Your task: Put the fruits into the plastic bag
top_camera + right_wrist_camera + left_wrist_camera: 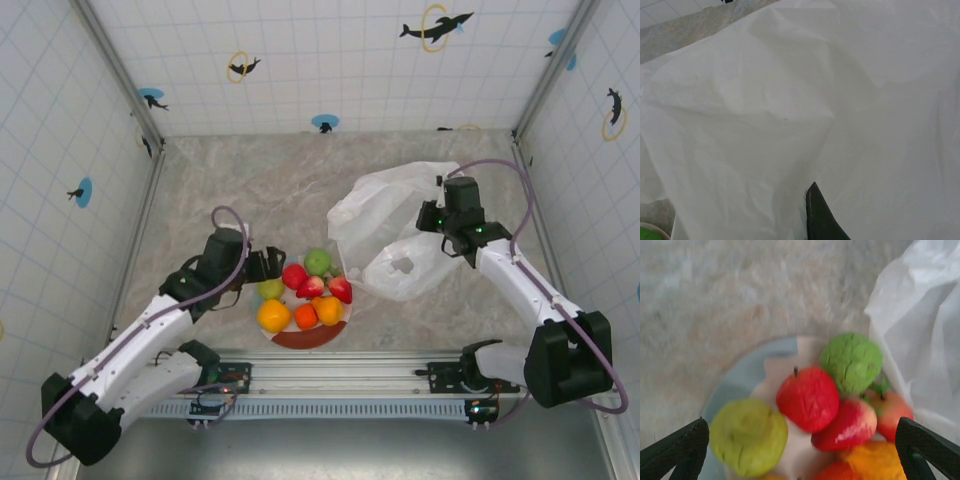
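So the left gripper (800, 450) hangs wide open beside the plate (262, 325), fingertips in view, fruits (308, 290) piled there. Bare table (250, 180) behind. Right gripper (452, 238), clamped on the plastic bag (400, 215), sits mostly in plain view above the white folds.

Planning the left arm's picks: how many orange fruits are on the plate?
3, clustered at the plate's near edge: a yellow-orange one on the left, a smaller one in the middle, another on the right. More may hide underneath.
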Available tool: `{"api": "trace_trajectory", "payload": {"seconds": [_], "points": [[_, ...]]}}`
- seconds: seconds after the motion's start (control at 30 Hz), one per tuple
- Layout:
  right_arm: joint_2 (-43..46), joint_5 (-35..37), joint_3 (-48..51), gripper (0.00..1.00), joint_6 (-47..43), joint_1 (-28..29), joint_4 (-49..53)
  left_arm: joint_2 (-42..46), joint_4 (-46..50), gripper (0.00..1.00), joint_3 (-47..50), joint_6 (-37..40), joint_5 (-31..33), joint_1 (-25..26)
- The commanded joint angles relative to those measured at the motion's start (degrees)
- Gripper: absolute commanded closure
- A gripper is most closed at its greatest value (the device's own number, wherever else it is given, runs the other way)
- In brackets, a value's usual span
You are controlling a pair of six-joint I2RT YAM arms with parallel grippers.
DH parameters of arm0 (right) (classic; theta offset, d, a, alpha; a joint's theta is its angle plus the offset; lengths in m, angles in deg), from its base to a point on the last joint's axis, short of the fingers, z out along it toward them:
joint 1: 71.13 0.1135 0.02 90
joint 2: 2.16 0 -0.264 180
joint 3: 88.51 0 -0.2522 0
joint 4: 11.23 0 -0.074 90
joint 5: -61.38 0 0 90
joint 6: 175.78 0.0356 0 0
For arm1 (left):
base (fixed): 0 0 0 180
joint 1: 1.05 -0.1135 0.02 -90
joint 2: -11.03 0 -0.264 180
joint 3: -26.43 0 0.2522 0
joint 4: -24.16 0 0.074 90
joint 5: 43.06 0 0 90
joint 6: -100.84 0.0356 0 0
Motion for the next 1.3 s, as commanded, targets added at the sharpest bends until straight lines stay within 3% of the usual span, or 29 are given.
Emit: {"api": "trace_trajectory", "payload": {"seconds": [0.0, 0.13, 0.5, 0.9, 1.27], "points": [[-0.60, -0.62, -0.42, 1.00, -0.57, -0.22, -1.89, 1.71, 11.62, 0.02, 0.78, -5.99, -2.74, 2.47], [-0.54, -0.97, -0.70, 1.00, -0.85, -0.24, -1.81, 2.20, 15.53, 0.02, 1.92, -6.81, -4.24, 3.47], [0.45, -1.34, 0.26, 1.00, -0.87, -1.52, -1.93, -0.84, 10.28, 0.03, 6.59, -4.06, -12.39, 5.22], [0.19, -1.96, 0.39, 1.00, -1.11, -2.43, -2.02, -6.08, 5.86, 0.03, 8.57, -2.31, -11.83, 5.48], [0.01, -2.16, 0.30, 1.00, -1.10, -2.69, -1.92, -7.05, 6.35, 0.25, 8.51, -1.09, -8.19, 5.51]]}}
